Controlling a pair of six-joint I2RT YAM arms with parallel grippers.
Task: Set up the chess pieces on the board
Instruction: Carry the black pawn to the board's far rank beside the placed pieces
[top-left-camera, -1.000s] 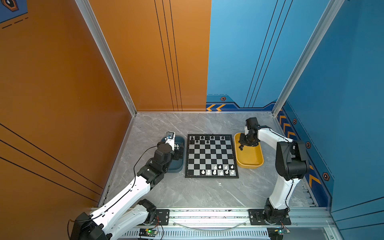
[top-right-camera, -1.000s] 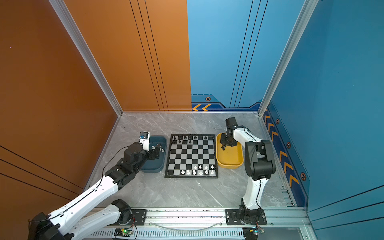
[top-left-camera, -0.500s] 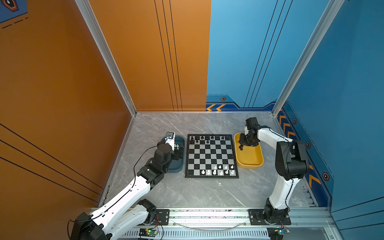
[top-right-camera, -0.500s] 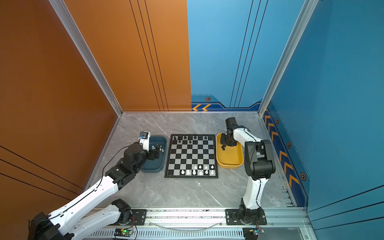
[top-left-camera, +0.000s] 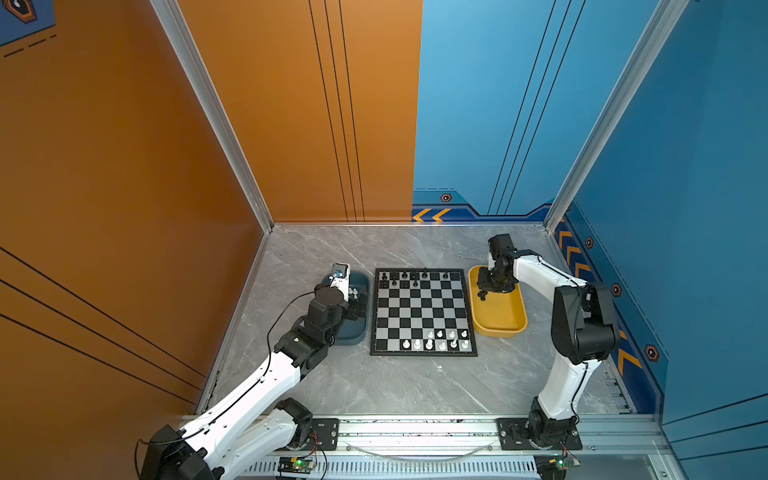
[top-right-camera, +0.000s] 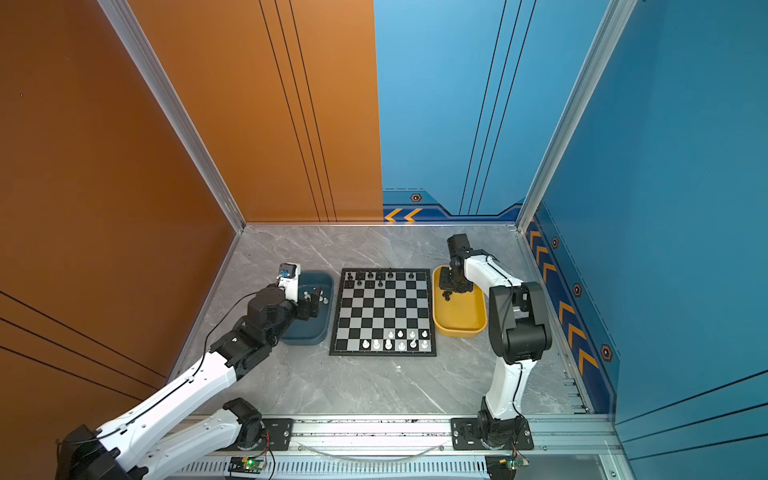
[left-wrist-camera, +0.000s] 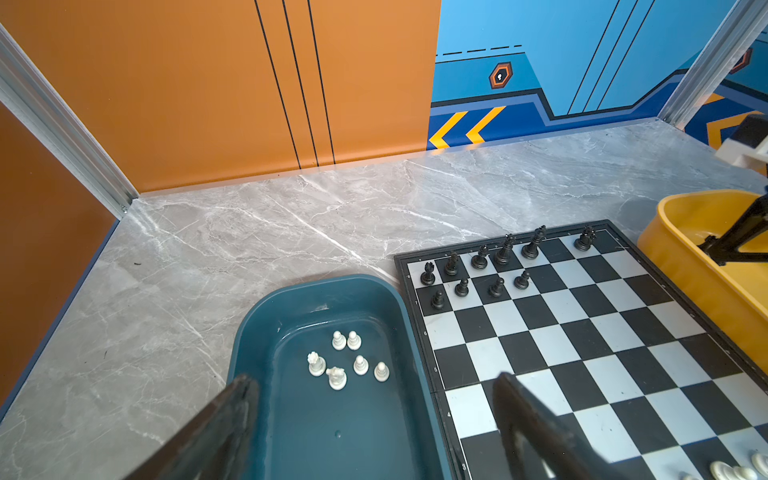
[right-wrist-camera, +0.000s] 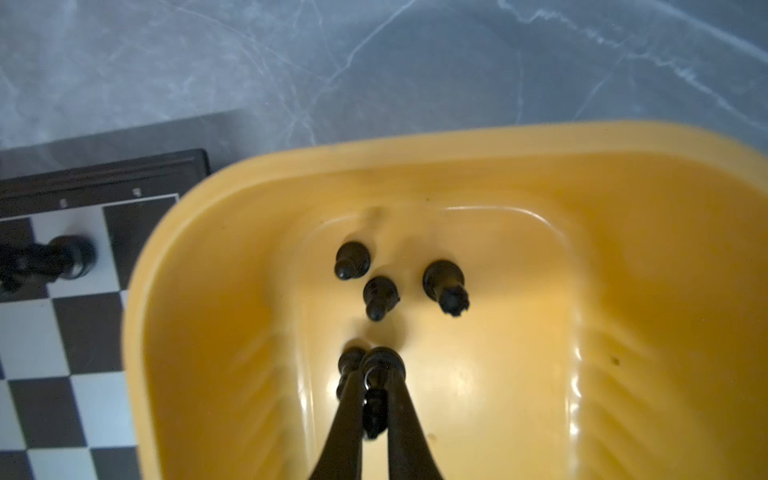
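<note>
Your right gripper (right-wrist-camera: 370, 372) is clamped on a black piece (right-wrist-camera: 375, 409) inside the yellow tray (right-wrist-camera: 374, 149), which sits right of the board (top-left-camera: 422, 309) in both top views. Three more black pieces (right-wrist-camera: 380, 293) stand loose on the tray floor beyond it, and a fourth sits just beside the held one. Your left gripper (left-wrist-camera: 374, 386) hangs with its jaws spread wide over the teal tray (left-wrist-camera: 316, 286), left of the board, where six white pieces (left-wrist-camera: 347, 361) cluster untouched. On the board, at centre frame, black men (top-left-camera: 411, 277) fill part of the two upper rows. White men (top-left-camera: 440, 338) fill part of the two lower rows, toward the lower right corner. Whether the held piece is clear of the tray floor, you cannot tell.
</note>
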